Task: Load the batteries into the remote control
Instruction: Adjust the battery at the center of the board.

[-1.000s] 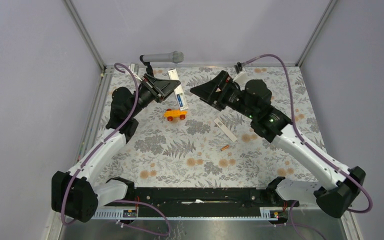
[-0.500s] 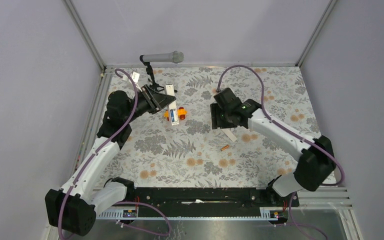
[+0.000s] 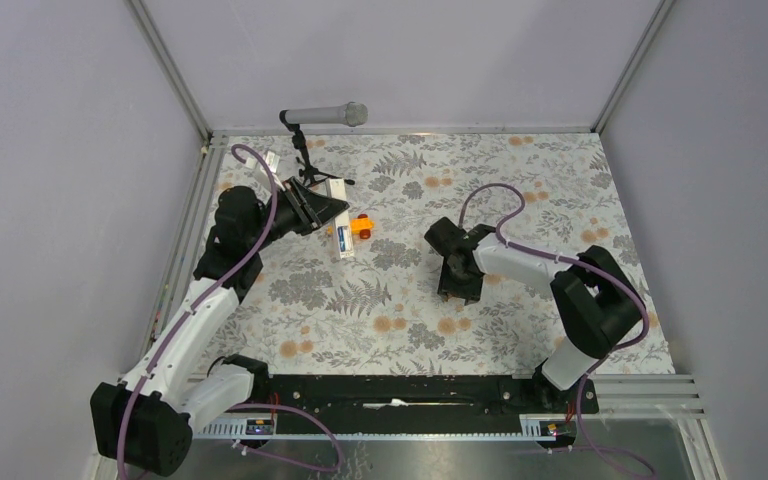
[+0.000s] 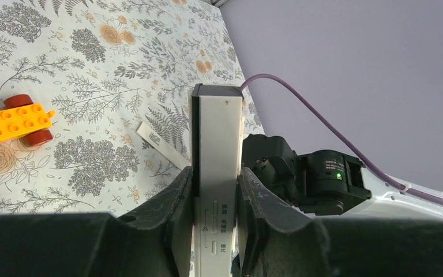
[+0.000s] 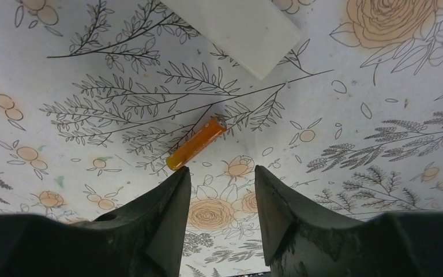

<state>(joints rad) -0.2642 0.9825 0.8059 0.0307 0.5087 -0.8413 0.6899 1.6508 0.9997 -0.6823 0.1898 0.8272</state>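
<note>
- Orange battery [image 5: 196, 151] lies flat on the cloth just ahead of the right gripper [image 5: 220, 170]. It sits slanted beside one fingertip, not between the fingers.
- Its jaws stand apart, holding nothing.
- Best approach, I judge: shift forward and sideways until the battery is centred, turn the wrist so the pads meet its long sides, then squeeze gently, since it may roll.
- White back cover [image 5: 236, 29] sits farther ahead; stop short of it.
- Left gripper [image 4: 215, 173] clamps the remote control [image 4: 216, 127], which lies crosswise to its fingers.

Clamped crosswise in left gripper [image 4: 215, 174]: slim white remote control [image 4: 216, 115]. Lying flat on tabletop [image 5: 380, 173], near white back cover [image 5: 236, 29]: orange battery [image 5: 196, 151].
</note>
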